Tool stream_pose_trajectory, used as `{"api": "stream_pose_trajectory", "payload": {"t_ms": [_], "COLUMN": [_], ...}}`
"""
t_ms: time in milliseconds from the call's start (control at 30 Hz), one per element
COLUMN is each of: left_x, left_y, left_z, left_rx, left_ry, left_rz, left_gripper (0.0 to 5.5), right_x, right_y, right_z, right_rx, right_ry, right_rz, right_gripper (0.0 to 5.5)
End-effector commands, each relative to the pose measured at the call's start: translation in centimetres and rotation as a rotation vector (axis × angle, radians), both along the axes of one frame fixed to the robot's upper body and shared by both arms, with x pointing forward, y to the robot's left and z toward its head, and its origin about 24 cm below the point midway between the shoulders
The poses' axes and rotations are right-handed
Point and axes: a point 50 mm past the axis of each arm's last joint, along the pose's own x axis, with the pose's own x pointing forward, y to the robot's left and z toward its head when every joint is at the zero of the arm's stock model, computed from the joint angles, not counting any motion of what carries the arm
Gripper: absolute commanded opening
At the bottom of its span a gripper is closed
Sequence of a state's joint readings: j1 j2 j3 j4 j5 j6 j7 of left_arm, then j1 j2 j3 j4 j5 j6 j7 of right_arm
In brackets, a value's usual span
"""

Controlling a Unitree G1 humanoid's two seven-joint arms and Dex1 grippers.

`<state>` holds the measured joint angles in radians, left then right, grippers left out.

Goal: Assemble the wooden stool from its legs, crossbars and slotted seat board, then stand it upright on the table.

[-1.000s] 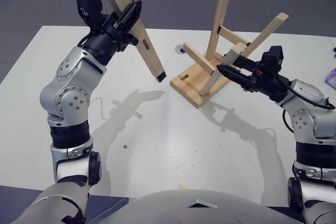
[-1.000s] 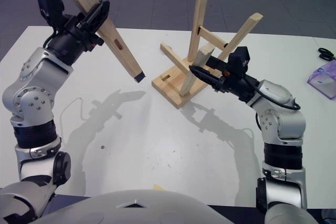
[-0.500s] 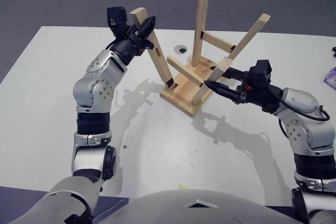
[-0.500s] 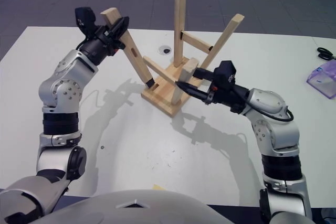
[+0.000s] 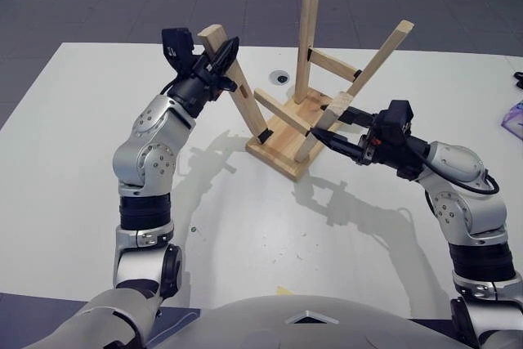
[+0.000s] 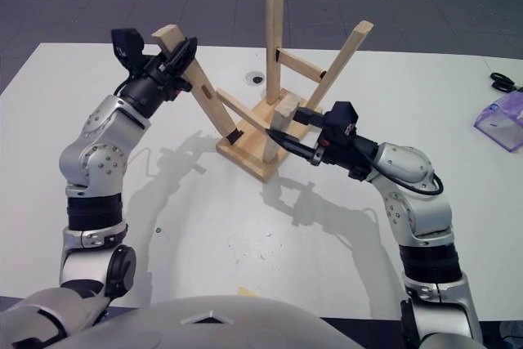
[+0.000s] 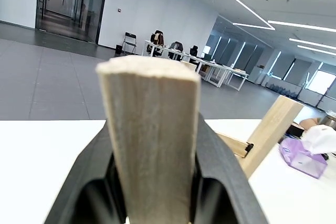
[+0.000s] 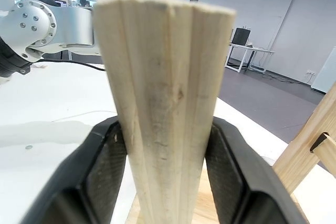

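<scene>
The slotted seat board (image 5: pixel 282 155) lies tilted on the white table (image 5: pixel 73 120) with three legs and crossbars (image 5: pixel 281 111) sticking up from it. My left gripper (image 5: pixel 221 59) is shut on a loose fourth leg (image 5: pixel 242 96). That leg slants down, and its dark-tipped lower end meets the board's left corner. In the left wrist view the leg (image 7: pixel 152 145) sits between both black fingers (image 7: pixel 89 182). My right gripper (image 5: pixel 335 127) is shut on the stool's short front leg (image 5: pixel 325 124), seen close as a leg (image 8: pixel 165 93) in the right wrist view.
A round hole (image 5: pixel 282 78) lies in the table behind the stool. A purple box (image 6: pixel 500 112) and scissors (image 6: pixel 500 81) sit at the far right edge. A small screw (image 5: pixel 194 229) lies on the near left. The near middle of the table is bare.
My left arm swung the loose leg right and down from high on the left to the seat board's corner. My right gripper shifted the stool leftward and turned it slightly.
</scene>
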<state>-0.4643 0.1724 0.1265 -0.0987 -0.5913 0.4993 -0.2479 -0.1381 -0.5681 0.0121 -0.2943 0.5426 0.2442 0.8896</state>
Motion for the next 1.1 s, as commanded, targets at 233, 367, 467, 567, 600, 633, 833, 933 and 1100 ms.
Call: {"api": "stream_pose_trajectory", "payload": {"t_ms": [233, 367, 467, 567, 600, 633, 833, 933, 1100], "left_x": [2.1, 1.9, 1.6, 1.3, 1.2, 1.0, 0.3, 0.1, 0.0], "left_y": [-0.7, 0.1, 0.6, 0.5, 0.4, 0.3, 0.8, 1.4, 1.0], "left_z": [-2.1, -2.1, -2.5, -3.2, -3.4, -3.6, -4.8, -5.1, -5.6], "left_rx": [0.032, 0.115, 0.151, 0.175, 0.178, 0.183, 0.179, 0.168, 0.197], "left_ry": [0.013, -0.002, 0.004, 0.017, 0.021, 0.025, 0.065, 0.092, 0.107], "left_rz": [0.046, 0.028, 0.012, -0.006, -0.011, -0.018, 0.038, 0.087, 0.08], "left_gripper": [1.04, 1.04, 1.04, 1.04, 1.04, 1.04, 1.04, 1.04, 1.04], "right_x": [-0.5, -0.5, -0.4, -0.4, -0.4, -0.3, -0.3, -0.4, -0.4], "right_y": [0.1, 0.1, 0.1, 0.1, 0.1, 0.1, 0.2, 0.2, 0.4], "right_z": [-3.1, -3.1, -3.1, -3.0, -3.0, -3.0, -2.9, -2.9, -2.9], "right_rx": [-0.059, -0.055, -0.055, -0.055, -0.056, -0.057, -0.052, -0.05, -0.044], "right_ry": [0.166, 0.161, 0.158, 0.155, 0.154, 0.153, 0.153, 0.152, 0.15], "right_rz": [-0.012, -0.015, -0.023, -0.022, -0.022, -0.021, -0.01, -0.008, -0.004], "right_gripper": [2.12, 2.12, 2.12, 2.12, 2.12, 2.12, 2.12, 2.12, 2.12]}}
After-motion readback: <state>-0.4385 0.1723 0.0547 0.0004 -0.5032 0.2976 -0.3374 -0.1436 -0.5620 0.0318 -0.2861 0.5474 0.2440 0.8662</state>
